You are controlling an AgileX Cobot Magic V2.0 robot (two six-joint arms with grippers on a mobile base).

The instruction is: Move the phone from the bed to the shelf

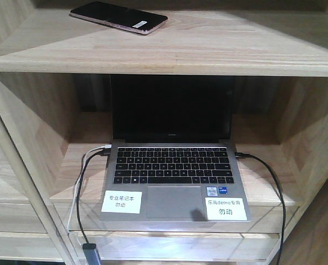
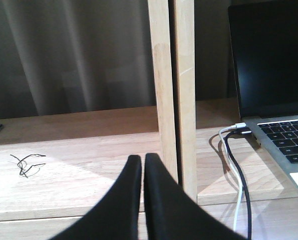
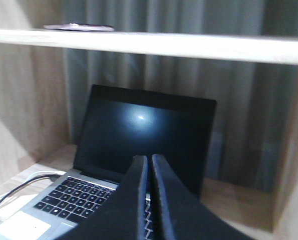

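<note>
The black phone (image 1: 118,16) lies flat on the top board of the light wooden shelf (image 1: 219,52), screen up, white sticker toward its right end. In the right wrist view the phone (image 3: 78,27) shows edge-on above the shelf board (image 3: 189,45). My left gripper (image 2: 143,159) is shut with nothing in it, low beside an upright post (image 2: 174,100) of the shelf. Also shut and holding nothing, my right gripper (image 3: 150,160) points level toward the laptop from in front of the shelf, well below the phone. The bed is out of view.
An open grey laptop (image 1: 172,171) with a dark screen fills the lower compartment, with white labels on its palm rest. Black and white cables (image 1: 84,182) run from its left side and a black cable (image 1: 274,187) from its right. A small wire tangle (image 2: 27,164) lies on the left board.
</note>
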